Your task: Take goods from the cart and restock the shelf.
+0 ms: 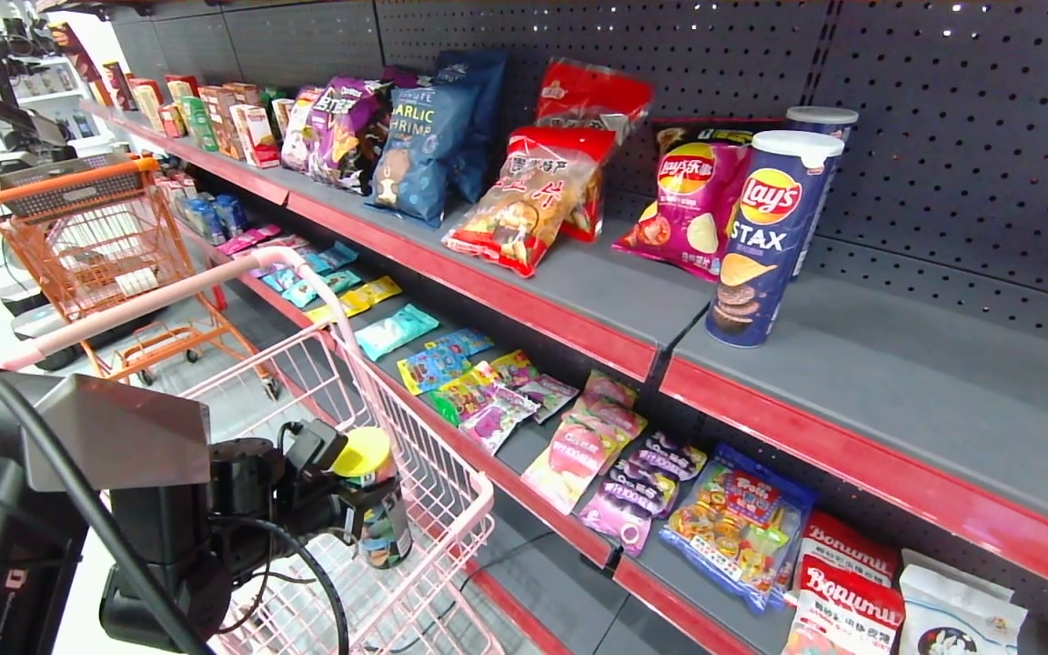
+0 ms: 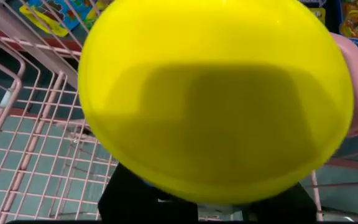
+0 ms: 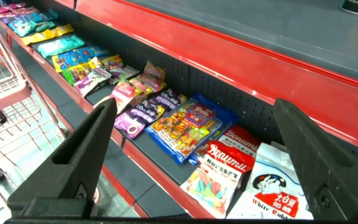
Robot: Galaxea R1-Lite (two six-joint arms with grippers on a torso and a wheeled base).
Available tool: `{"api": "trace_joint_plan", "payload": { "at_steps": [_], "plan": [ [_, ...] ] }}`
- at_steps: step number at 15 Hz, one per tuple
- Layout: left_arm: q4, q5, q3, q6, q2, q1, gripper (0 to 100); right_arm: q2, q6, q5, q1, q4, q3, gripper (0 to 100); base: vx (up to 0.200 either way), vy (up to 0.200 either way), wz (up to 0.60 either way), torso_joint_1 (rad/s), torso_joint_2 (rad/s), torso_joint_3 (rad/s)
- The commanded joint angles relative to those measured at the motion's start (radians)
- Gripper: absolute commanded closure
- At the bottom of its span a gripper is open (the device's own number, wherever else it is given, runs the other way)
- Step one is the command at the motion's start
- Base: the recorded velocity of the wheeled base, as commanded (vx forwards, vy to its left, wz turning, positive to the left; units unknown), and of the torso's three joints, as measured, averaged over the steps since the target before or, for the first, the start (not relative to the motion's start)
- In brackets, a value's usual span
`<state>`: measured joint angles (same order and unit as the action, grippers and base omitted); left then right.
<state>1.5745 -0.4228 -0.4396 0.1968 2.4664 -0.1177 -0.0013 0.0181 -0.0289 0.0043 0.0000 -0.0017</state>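
So you're holding a can (image 1: 387, 537) in the left gripper (image 1: 351, 509), and the fingers are pinching it from the side just under its yellow lid (image 1: 362, 452). The can is standing roughly upright in the basket of the pink cart (image 1: 438, 546), close to the cart's shelf-side rim. From the left wrist view you're mostly getting that yellow lid (image 2: 216, 99) right up against the camera, with the cart's pink wire showing around it. Your right gripper (image 3: 197, 168) is hanging with its fingers (image 3: 92, 155) spread wide and nothing between them, and it's facing the lower shelf (image 1: 569, 532), where flat candy packets (image 3: 182, 127) are lying in rows. The upper shelf (image 1: 897, 382) is carrying chip bags (image 1: 524, 205) leaning against the pegboard back. A tall blue tube (image 1: 760, 246) is standing upright near the shelf's front edge, with a second tube (image 1: 820, 123) just behind it. There's a bare grey stretch of the upper shelf to the right of the tubes in the head view. An orange cart (image 1: 96, 236) is parked farther down the aisle, well apart from the pink one.
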Motion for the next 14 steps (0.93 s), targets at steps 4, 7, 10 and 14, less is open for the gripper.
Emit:
{"api": "trace_joint_plan", "payload": {
  "at_steps": [4, 7, 10, 14],
  "plan": [
    [-0.004, -0.002, 0.096, -0.022, -0.21, 0.056, 100, 0.001, 0.0, 0.0, 0.0, 0.0, 0.0, 0, 0.0, 0.0, 0.0, 0.0, 0.0, 0.0],
    [-0.042, -0.001, 0.102, -0.036, -0.303, 0.102, 100, 0.001, 0.0, 0.0, 0.0, 0.0, 0.0, 0, 0.0, 0.0, 0.0, 0.0, 0.0, 0.0],
    [-0.409, 0.033, -0.027, -0.068, -0.595, 0.135, 100, 0.001, 0.0, 0.0, 0.0, 0.0, 0.0, 0, 0.0, 0.0, 0.0, 0.0, 0.0, 0.0],
    [-1.03, 0.064, -0.283, -0.119, -0.903, 0.135, 100, 0.001, 0.0, 0.0, 0.0, 0.0, 0.0, 0, 0.0, 0.0, 0.0, 0.0, 0.0, 0.0]
  ]
}}
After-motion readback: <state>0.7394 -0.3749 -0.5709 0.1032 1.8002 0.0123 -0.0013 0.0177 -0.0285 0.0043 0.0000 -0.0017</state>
